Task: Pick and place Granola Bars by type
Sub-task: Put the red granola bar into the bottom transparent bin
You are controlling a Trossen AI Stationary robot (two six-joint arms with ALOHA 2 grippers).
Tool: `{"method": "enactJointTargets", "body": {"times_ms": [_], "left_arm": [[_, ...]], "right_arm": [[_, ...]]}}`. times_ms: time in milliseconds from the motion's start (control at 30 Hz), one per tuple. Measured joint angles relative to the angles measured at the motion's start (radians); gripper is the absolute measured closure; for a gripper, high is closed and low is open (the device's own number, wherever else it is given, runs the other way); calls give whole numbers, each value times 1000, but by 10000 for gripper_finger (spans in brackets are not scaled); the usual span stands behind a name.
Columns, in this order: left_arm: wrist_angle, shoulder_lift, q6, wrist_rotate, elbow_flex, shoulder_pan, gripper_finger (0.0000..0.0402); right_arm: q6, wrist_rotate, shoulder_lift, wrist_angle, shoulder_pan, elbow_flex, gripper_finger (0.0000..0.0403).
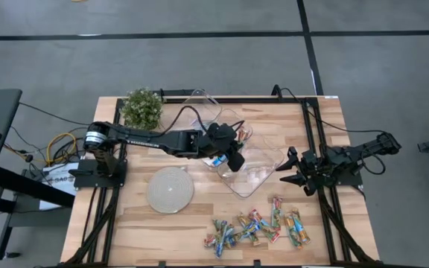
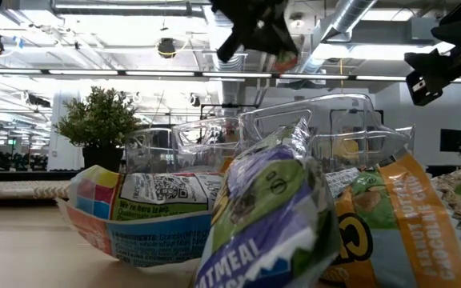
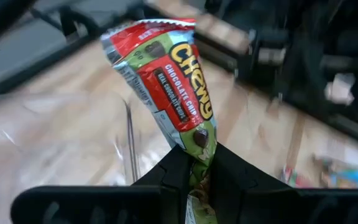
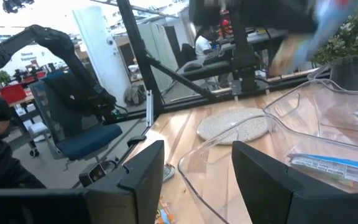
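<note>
My left gripper (image 1: 234,158) hangs above the clear plastic trays (image 1: 253,173), shut on a red-and-green Chewy granola bar (image 3: 169,78); the low view shows it high up (image 2: 256,36). A blue-and-white bar (image 4: 333,165) lies flat on a tray floor, and shows as a bar (image 1: 216,160) in the high view too. The remaining granola bars (image 1: 258,227) lie in a loose pile on the wood near the table's near edge. My right gripper (image 1: 292,172) waits open at the right side, just right of the trays, and holds nothing (image 4: 194,177). My left gripper pinches the Chewy bar between its two fingers by one wrapper end (image 3: 199,155). The bar sticks out past the fingertips and is lifted clear above the trays, with nothing under it.
A round grey disc (image 1: 170,190) lies left of the trays. A potted plant (image 1: 141,108) stands at the far left corner. A second clear tray (image 1: 205,112) sits toward the far edge. Black frame rails (image 1: 313,141) run along the table's sides.
</note>
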Motion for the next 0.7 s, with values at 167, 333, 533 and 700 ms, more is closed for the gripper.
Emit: {"method": "enactJointTargets", "body": {"times_ms": [167, 333, 533, 700], "left_arm": [[4, 73, -11, 81, 19, -7, 360], [-8, 151, -10, 120, 46, -9, 360], [-24, 243, 23, 207, 89, -11, 360], [-57, 276, 27, 214, 98, -5, 360]], "right_arm": [[0, 0, 0, -4, 0, 0, 219], [0, 0, 0, -5, 0, 0, 219], [0, 0, 0, -5, 0, 0, 219], [0, -1, 0, -5, 0, 0, 219]]}}
